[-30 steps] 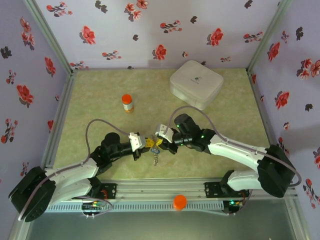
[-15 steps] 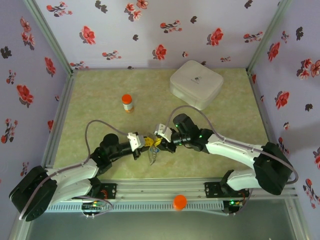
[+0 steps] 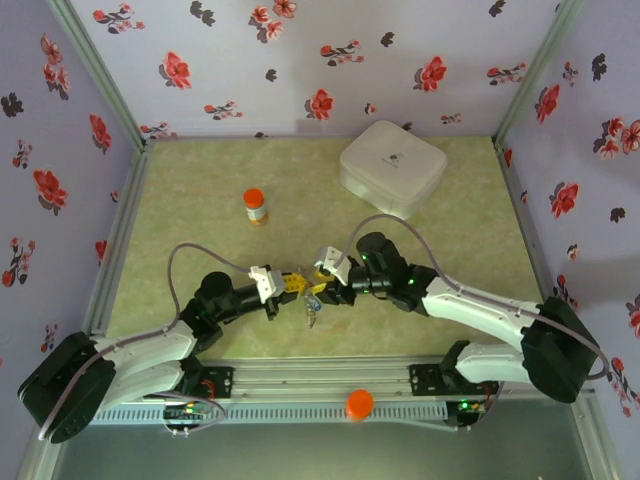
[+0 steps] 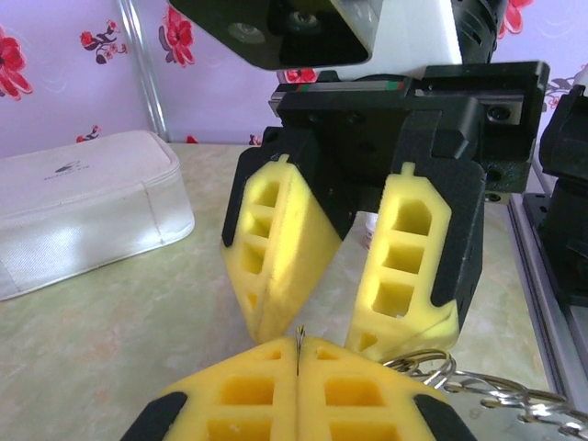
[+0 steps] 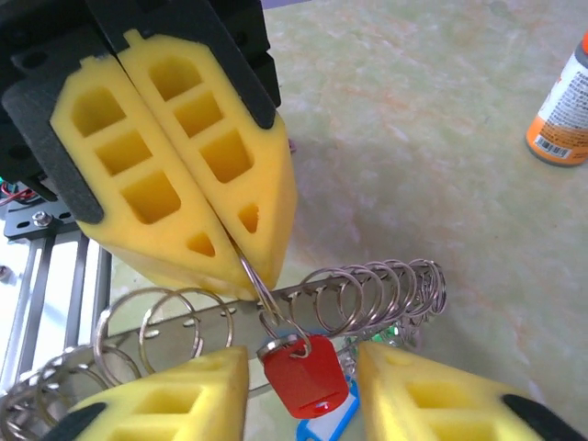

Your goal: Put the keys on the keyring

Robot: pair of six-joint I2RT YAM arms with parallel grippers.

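My left gripper (image 4: 299, 347) is shut on a thin wire ring of the keyring (image 5: 254, 276). From that ring a key with a red head (image 5: 310, 384) hangs by its own small ring. My right gripper (image 5: 299, 356) faces the left one, open, with its fingers on either side of the red key and apart from it. A row of several linked metal rings (image 5: 377, 292) runs behind the key, with a blue tag (image 5: 323, 428) below. In the top view both grippers meet near the table's front, left (image 3: 284, 285) and right (image 3: 326, 283), and the keys (image 3: 312, 314) dangle beneath them.
An orange-capped bottle (image 3: 255, 207) stands at the middle left of the table. A white zipped case (image 3: 392, 167) lies at the back right. An orange cap (image 3: 359, 403) sits on the front rail (image 3: 300, 385) between the arm bases.
My right gripper has opened and let go beside the red key. The hanging keys swung a little and dangle straight down again. The left gripper stays shut.
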